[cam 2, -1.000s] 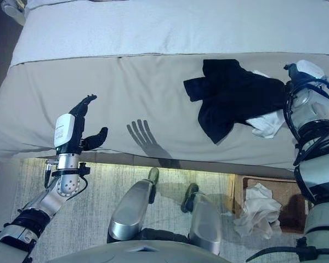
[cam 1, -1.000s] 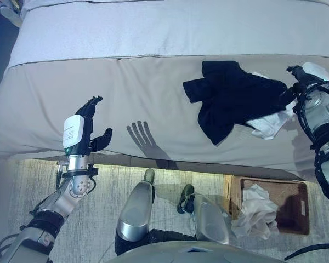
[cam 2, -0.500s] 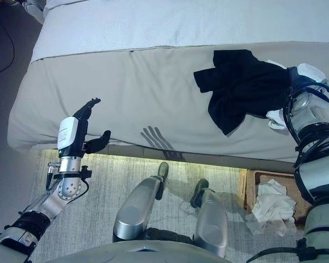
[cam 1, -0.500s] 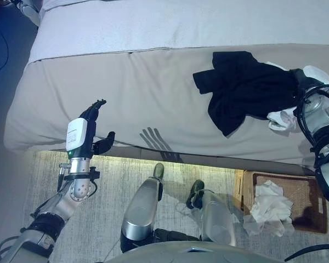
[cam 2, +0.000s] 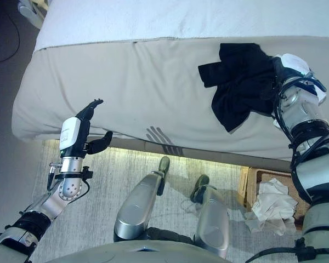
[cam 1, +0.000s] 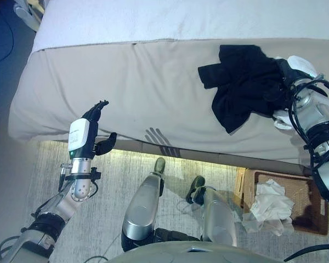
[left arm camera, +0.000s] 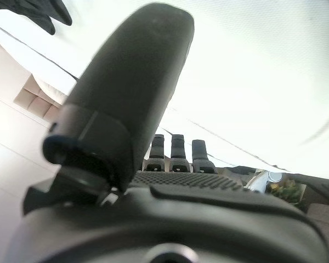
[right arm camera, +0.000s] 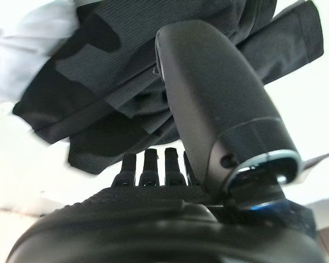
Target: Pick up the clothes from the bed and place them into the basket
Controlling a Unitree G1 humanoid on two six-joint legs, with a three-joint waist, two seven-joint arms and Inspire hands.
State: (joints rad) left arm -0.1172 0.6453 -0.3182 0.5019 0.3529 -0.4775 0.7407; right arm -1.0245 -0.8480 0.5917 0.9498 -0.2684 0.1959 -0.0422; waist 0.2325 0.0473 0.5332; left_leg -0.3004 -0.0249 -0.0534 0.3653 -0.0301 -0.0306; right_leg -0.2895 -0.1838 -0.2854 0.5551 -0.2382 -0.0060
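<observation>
Where bed (cam 1: 126, 82) ends, one basket (cam 1: 304, 183)

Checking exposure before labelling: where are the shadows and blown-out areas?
Eye views: a fingered shadow lies on the bed near its front edge. Left wrist view: bedding behind the left hand is washed out white. Right wrist view: black garment readable, surroundings overexposed.

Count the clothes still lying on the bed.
2: a black garment on the bed's right side, and a white garment partly under it by the right hand. More may be hidden.
</observation>
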